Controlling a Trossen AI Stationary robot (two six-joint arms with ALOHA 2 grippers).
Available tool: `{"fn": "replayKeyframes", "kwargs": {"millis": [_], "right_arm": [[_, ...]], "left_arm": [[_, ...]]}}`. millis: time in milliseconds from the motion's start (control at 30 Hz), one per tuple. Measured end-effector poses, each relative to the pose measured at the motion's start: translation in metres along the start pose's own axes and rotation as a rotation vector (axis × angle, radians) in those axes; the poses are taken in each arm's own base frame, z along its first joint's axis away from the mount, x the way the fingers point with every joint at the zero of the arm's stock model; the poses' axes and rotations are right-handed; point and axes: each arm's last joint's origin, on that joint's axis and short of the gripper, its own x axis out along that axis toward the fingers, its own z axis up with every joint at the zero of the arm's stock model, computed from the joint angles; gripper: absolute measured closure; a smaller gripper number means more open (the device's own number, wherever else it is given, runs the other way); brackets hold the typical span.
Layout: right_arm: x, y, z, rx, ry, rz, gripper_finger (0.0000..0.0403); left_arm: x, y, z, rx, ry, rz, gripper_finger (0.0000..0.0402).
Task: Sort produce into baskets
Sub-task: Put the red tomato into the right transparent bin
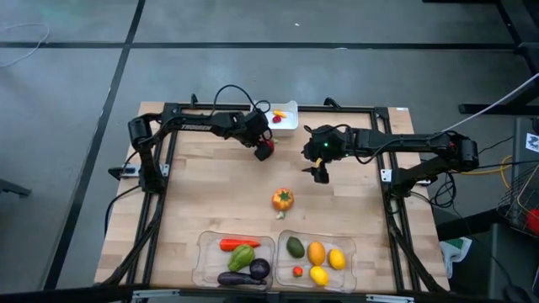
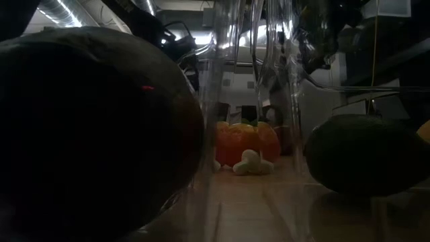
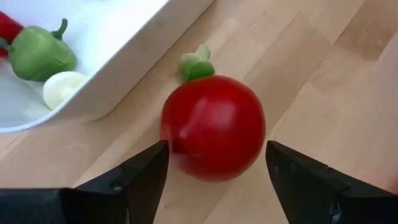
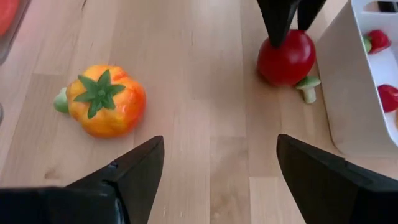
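A: What lies nearest us?

B: Two clear trays (image 1: 205, 261) of sorted produce. Beyond them, an orange pepper (image 1: 282, 199) sits mid-table.

A: And the arms?

B: Farther back, the left pincer (image 1: 264, 150) straddles a glossy red apple (image 3: 213, 126) beside the white bin (image 1: 286, 123), fingers apart. It looks light, rigid, slippery; grip its widest middle. The right pincer (image 1: 320, 173) hovers nearby, spread, empty.
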Motion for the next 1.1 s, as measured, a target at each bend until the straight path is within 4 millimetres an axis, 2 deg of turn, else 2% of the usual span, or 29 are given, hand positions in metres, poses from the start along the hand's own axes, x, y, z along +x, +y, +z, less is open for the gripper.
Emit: {"fn": "replayKeyframes", "kwargs": {"millis": [267,500,867,1100], "right_arm": [[0.000,0.000,0.002,-0.002,-0.016,-0.003,0.0095],[0.000,0.000,0.002,-0.002,-0.016,-0.003,0.0095],[0.000,-0.001,0.002,-0.002,-0.017,-0.016,0.0095],[0.015,-0.004,0.004,-0.003,-0.018,-0.058,0.0095]], "left_arm": [[0.001,0.000,0.001,-0.032,-0.024,-0.005,0.0137],[0.007,0.003,-0.006,-0.093,-0.018,-0.003,0.0137],[0.007,0.002,-0.006,-0.096,-0.025,-0.007,0.0137],[0.007,-0.003,-0.005,-0.085,-0.034,-0.042,0.0137]]}}
